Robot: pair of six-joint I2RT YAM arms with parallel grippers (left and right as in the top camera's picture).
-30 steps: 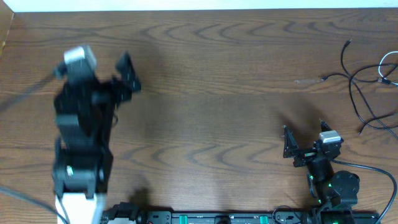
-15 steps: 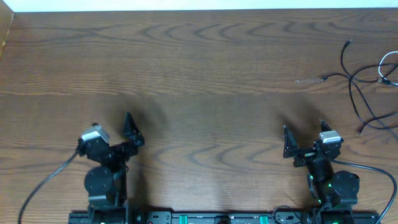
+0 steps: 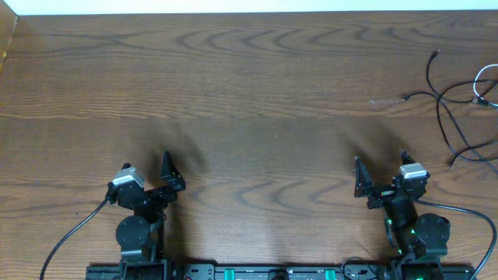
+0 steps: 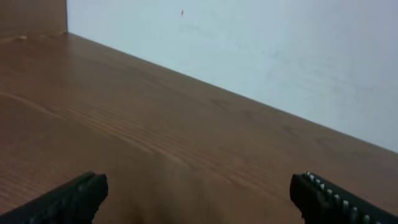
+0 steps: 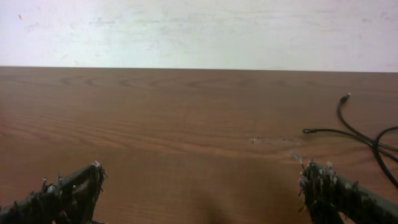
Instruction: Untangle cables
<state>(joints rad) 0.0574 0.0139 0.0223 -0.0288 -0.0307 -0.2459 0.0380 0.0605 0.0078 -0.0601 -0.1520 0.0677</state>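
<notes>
On table (image 3: 249,78), far right, tangled cables (image 3: 440,96)

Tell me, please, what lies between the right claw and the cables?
Nothing: bare table separates the right claw from the cables, as the overhead view shows.

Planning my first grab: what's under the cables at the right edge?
Only bare wooden table shows under the cables, whose strands cross one another. The bunch runs off the overhead view's right edge, so what lies under that part is unseen.
</notes>
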